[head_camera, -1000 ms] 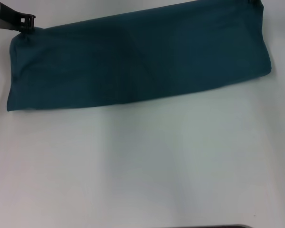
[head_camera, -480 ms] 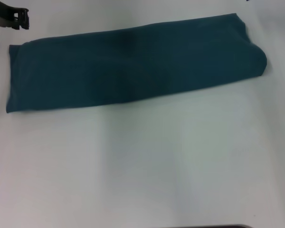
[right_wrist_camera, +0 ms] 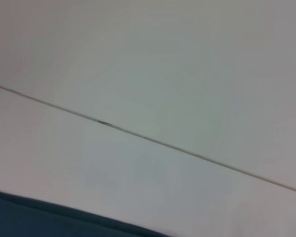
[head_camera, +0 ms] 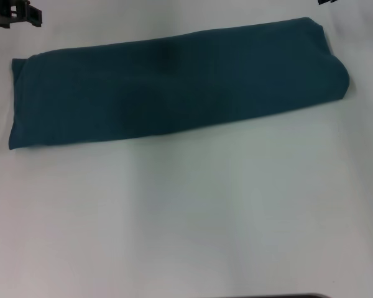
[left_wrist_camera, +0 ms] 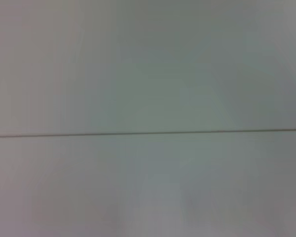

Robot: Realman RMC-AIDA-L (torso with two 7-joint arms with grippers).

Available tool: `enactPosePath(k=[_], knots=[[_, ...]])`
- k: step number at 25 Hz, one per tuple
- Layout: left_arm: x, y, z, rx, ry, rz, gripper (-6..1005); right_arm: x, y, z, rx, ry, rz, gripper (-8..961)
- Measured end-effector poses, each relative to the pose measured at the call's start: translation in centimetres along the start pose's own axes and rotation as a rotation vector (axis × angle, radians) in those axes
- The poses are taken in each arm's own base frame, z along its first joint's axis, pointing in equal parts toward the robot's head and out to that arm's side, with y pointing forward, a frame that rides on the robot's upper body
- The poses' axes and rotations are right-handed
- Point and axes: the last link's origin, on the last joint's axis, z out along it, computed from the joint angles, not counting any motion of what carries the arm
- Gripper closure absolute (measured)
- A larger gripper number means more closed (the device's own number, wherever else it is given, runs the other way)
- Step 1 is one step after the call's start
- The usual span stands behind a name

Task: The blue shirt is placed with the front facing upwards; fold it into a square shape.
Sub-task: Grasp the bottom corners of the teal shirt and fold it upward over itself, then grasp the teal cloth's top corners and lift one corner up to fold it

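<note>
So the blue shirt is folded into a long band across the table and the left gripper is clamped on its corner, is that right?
Not quite: the blue shirt is a long folded band, but the left gripper is clear of it, above its far left corner, touching nothing. The head view shows this.

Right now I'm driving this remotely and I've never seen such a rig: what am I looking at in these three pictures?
The wide picture comes from the robot's head, looking down at a white table. On it lies the blue shirt, folded into one long band, not yet a square. The dark piece in the far left corner is the left gripper; the sliver at the far right corner is the right gripper. Neither touches or holds the shirt. The other two pictures come from the wrist cameras: both show bare table with a thin seam, and the right one catches the shirt's edge.
</note>
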Motion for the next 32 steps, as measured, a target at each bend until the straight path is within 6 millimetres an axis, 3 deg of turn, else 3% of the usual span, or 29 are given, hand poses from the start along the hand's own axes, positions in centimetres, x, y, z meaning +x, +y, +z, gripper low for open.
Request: enactPosePath(k=[6,11,17,22,27,32], knots=[[-0.1,-0.3,-0.1,-0.004,-0.003,-0.019,367,0.1,-0.8,-0.3,-0.008,0.015,0.043,213],[0.0,-1.0,-1.4,-0.076,0.04,-0.094,263,0.8,-1.5,-1.0,-0.068,0.002,0.122,73],[-1.5,-2.7,-5.1,-0.441,0.141,-0.245,195,3.4,-2.2,-4.5,-0.413,-0.152,0.308,19],[-5.2,-3.7,-6.7,-0.706,0.161,-0.319,200,7.2,-1.9,-6.8,-0.638,-0.265,0.315,20],[-8.8,-3.7,-8.0,-0.89,0.181,-0.295,201,10.8,-1.0,-7.9,-0.745,-0.356,0.258,22],[-11.7,-3.8,-7.1,-0.936,0.144,-0.377,201,13.1,0.4,-7.2,-0.843,-0.374,0.313,21]])
